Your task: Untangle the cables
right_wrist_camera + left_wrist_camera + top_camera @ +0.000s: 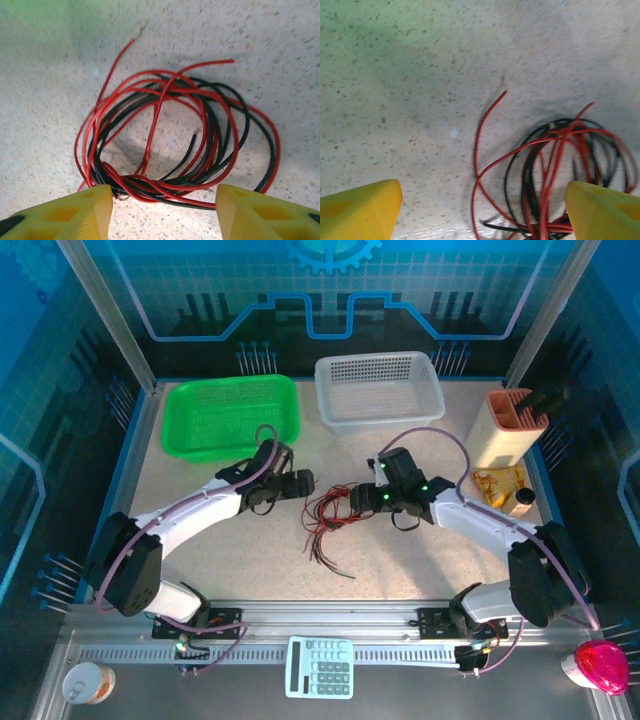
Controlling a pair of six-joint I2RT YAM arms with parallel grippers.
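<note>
Item: cables (335, 510), red and black, thin strands in one loose tangled coil. Location: centre of the top frame, flat on the speckled counter (420, 560), between my two claws; several loose ends trail toward the lower centre of the frame.

Item: my left claw (303, 485). Location: just left of the coil. State: released, yellow fingers spread wide, nothing between them. In the left wrist frame (482, 210) the coil (560, 132) lies at lower right, close to the right-hand finger; one red end curves up toward the frame's centre.

Item: my right claw (360, 498). Location: just right of the coil. State: released, fingers apart, not pinching. In the right wrist frame (164, 195) the coil (150, 185) fills the centre, its twisted lower part running between the two fingertips.

Other stock: green basket (230, 415), upper left; white basket (378, 390), upper centre; calculator (320, 667), bottom centre, off the counter.
</note>
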